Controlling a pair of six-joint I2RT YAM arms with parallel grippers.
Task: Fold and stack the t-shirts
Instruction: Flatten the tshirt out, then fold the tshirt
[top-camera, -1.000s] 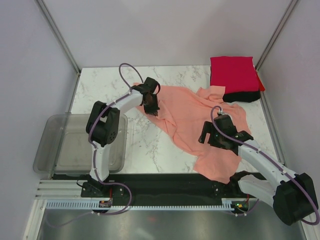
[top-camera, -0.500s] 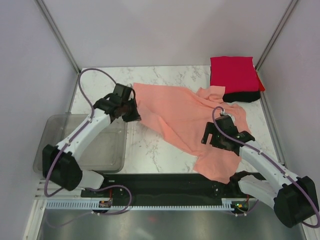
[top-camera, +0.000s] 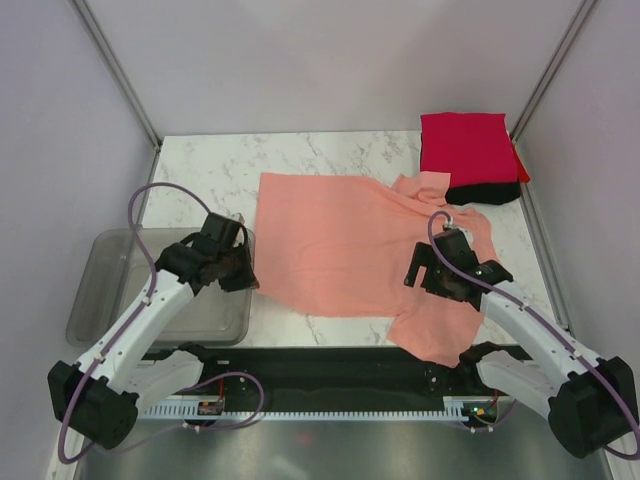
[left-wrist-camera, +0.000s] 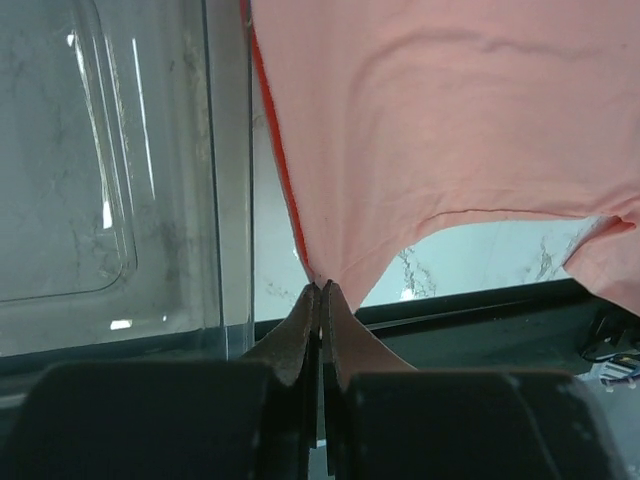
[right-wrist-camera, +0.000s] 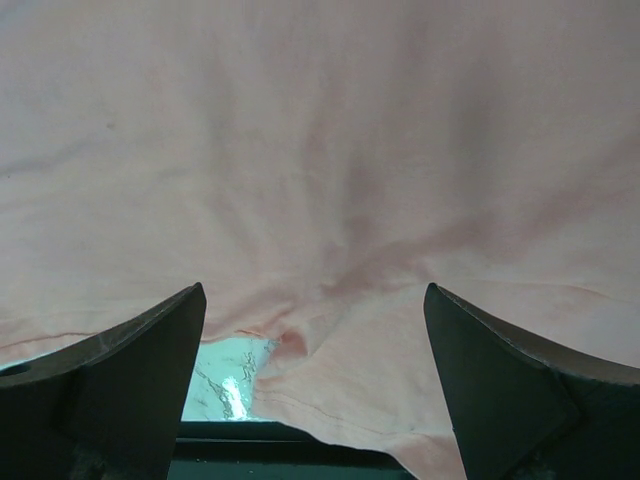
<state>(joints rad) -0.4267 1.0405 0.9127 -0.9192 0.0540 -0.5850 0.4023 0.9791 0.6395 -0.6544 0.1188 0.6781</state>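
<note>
Shirt (top-camera: 330, 240) lies spread because your left gripper (left-wrist-camera: 320, 288), clamped on its near corner, holds it taut, while your right gripper (right-wrist-camera: 312, 292) hovers above it, fingers apart.

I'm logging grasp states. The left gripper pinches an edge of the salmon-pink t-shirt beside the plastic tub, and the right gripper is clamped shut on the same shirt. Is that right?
Not quite. The left gripper is indeed shut on the salmon-pink t-shirt, but the right gripper is open, spread wide over the cloth and pinching nothing, as the right wrist view shows.
</note>
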